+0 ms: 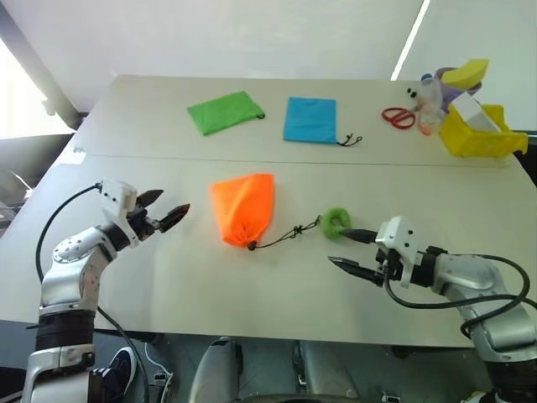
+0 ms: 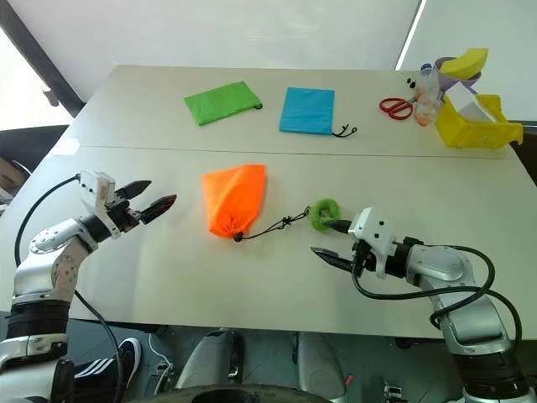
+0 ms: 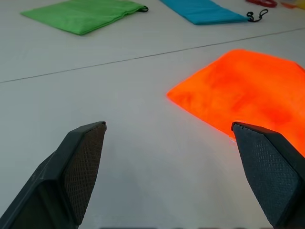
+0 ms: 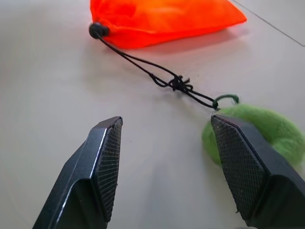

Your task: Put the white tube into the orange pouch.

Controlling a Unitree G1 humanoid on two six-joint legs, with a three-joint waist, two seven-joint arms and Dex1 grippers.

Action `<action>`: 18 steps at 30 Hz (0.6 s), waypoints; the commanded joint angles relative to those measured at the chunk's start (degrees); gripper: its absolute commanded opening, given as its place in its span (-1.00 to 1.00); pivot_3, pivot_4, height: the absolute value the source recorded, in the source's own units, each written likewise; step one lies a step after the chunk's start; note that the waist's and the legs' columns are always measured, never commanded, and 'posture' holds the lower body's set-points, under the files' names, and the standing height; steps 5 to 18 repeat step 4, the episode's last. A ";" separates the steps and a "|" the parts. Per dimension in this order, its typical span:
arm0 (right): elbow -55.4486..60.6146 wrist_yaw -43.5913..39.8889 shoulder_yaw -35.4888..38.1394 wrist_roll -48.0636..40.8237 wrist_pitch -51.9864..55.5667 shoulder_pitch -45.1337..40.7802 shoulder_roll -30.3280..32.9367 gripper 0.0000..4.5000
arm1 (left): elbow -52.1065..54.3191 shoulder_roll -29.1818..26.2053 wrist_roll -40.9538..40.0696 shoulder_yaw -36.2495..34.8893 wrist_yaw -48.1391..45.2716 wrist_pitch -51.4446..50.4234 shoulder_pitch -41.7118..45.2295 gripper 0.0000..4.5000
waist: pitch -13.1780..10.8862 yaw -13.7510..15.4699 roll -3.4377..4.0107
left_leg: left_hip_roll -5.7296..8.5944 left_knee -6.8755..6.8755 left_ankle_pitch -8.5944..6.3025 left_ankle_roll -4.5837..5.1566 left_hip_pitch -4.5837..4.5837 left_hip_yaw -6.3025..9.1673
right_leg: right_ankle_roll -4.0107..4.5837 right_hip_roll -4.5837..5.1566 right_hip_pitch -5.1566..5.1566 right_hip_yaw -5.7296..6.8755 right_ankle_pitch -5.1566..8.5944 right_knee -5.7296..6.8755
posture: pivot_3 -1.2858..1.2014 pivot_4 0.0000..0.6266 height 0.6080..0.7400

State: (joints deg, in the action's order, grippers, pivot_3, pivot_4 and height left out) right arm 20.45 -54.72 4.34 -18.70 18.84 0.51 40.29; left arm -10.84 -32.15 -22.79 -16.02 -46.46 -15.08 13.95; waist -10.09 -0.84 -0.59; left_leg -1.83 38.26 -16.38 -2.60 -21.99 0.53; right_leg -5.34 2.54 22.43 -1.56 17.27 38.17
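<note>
The orange pouch [image 1: 243, 206] lies flat on the table [image 1: 168, 277], mouth drawn shut at its near end by a black cord [image 1: 289, 232] that runs out to a fuzzy green ring [image 1: 336, 222]. We see no white tube on the table; the pouch bulges a little, so we judge the tube may sit inside, though the cloth hides it. The pouch looks soft, light and limp: it would sag and slide on the smooth top, so we would take it by a pinch of fabric near the cord stopper, or by the ring, not by the flat middle.

To the pouch's left our left gripper [image 1: 163, 210] hovers near its edge, pointing level toward it, jaws spread wide and empty. To the pouch's right, just past the ring, our right gripper [image 1: 352, 249] points slightly down toward the cord, jaws parted and holding nothing; one fingertip is just beside the ring.

Beyond the pouch lie a green pouch [image 1: 224, 112] and a blue pouch [image 1: 310, 119], with red scissors [image 1: 398, 117] and a yellow bin [image 1: 478, 133] farther right.
</note>
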 commanded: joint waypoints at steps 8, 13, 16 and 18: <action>-0.69 -1.42 0.98 -0.78 -2.60 -0.35 1.72 0.37 | -0.39 -0.65 -1.78 -2.84 -0.81 3.18 -0.95 1.00 | 0.00 0.12 0.00 | 0.01 -0.02 0.00 0.00 -0.03 0.00 | 0.00 0.05 0.01 0.00 0.00 -0.02 | 0.03 -0.52 1.00; -0.69 -1.42 0.98 -0.78 -2.60 -0.35 1.72 0.37 | -0.39 -0.65 -1.78 -2.84 -0.81 3.18 -0.95 1.00 | 0.00 0.12 0.00 | 0.01 -0.02 0.00 0.00 -0.03 0.00 | 0.00 0.05 0.01 0.00 0.00 -0.02 | 0.03 -0.52 1.00; -0.69 -1.42 0.98 -0.78 -2.60 -0.35 1.72 0.37 | -0.39 -0.65 -1.78 -2.84 -0.81 3.18 -0.95 1.00 | 0.00 0.12 0.00 | 0.01 -0.02 0.00 0.00 -0.03 0.00 | 0.00 0.05 0.01 0.00 0.00 -0.02 | 0.03 -0.52 1.00; -0.69 -1.42 0.98 -0.78 -2.60 -0.35 1.72 0.37 | -0.39 -0.65 -1.78 -2.84 -0.81 3.18 -0.95 1.00 | 0.00 0.12 0.00 | 0.01 -0.02 0.00 0.00 -0.03 0.00 | 0.00 0.05 0.01 0.00 0.00 -0.02 | 0.03 -0.52 1.00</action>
